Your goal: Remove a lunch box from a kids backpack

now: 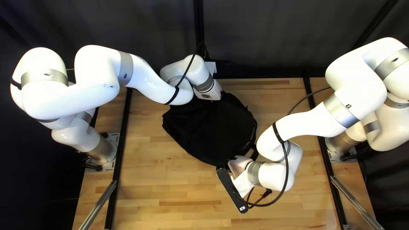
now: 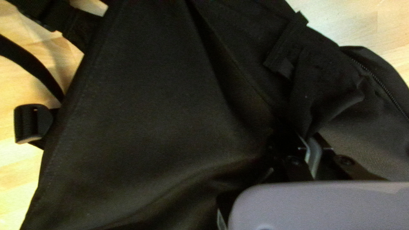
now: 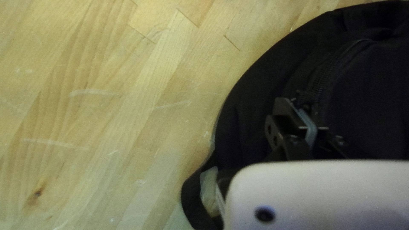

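Right gripper (image 3: 303, 110): fingers together, hold on zipper (image 3: 321, 81) unconfirmed; zipper curves away ahead, this gripper nearer. Left gripper (image 2: 312, 139): clamped on backpack (image 2: 149, 106), opposite end.

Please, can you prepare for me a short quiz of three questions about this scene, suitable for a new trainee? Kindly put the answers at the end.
1. True or false: the black cloth backpack lies on the pale wooden table.

2. Choose one. In the right wrist view, which part of the backpack is next to the black metal right pincer?
a) a black toothed zipper
b) a white plastic handle
c) a red cloth patch

3. Fill in "left" or "right": the white jointed ____ arm reaches the backpack's side toward the dark curtain.

Key: 1. True; 2. a; 3. left.
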